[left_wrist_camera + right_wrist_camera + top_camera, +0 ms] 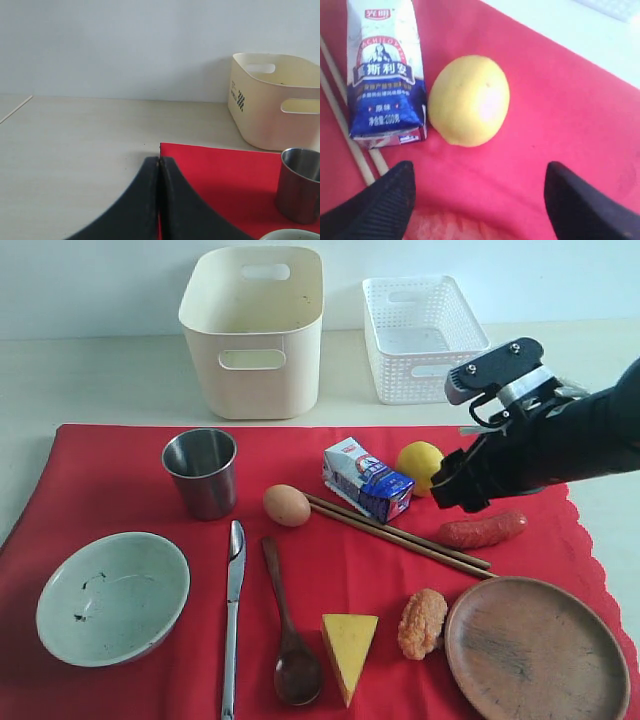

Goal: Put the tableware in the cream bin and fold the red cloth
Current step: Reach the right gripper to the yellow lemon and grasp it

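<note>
On the red cloth lie the steel cup, speckled bowl, knife, wooden spoon, chopsticks and brown plate. The cream bin stands behind the cloth and looks empty. My right gripper hangs open just above the cloth, between the lemon and the sausage, holding nothing. Its fingers stand wide apart. My left gripper is shut and empty, by the cloth's near left side. It does not show in the exterior view.
A white lattice basket stands to the right of the bin. Also on the cloth are an egg, a milk carton, a cheese wedge and a nugget. Bare table lies left of the cloth.
</note>
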### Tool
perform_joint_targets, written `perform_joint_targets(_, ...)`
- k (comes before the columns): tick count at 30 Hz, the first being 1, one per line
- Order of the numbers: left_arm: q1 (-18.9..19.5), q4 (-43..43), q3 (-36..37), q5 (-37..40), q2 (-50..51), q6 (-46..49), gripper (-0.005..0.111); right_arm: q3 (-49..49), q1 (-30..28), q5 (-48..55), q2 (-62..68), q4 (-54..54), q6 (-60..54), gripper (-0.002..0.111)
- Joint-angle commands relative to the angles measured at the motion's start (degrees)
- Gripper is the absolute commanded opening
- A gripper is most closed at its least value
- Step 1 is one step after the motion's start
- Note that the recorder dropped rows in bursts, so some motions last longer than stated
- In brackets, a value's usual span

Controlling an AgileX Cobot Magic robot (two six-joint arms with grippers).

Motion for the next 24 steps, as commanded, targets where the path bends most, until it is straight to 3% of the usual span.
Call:
perform_joint_targets(1, -0.33, 0.01, -0.01, 0.15, -0.34, 0.01, 0.002, -5.23, 0.17, -1.30, 4.57, 0.16, -0.67, 0.070)
perform_joint_targets(15, -0.33, 0.01, -0.01, 0.15, -0.34, 0.01, 0.002, -13.07, 0.17, -1.57, 14.98, 1.99, 5.49, 0.069)
perform_joint_targets(24, -0.33, 0.01, -0.01, 0.15, -0.34, 0.01, 0.002, -13.42, 0.17, -1.86, 17.44, 4.69, 5.49, 0.062)
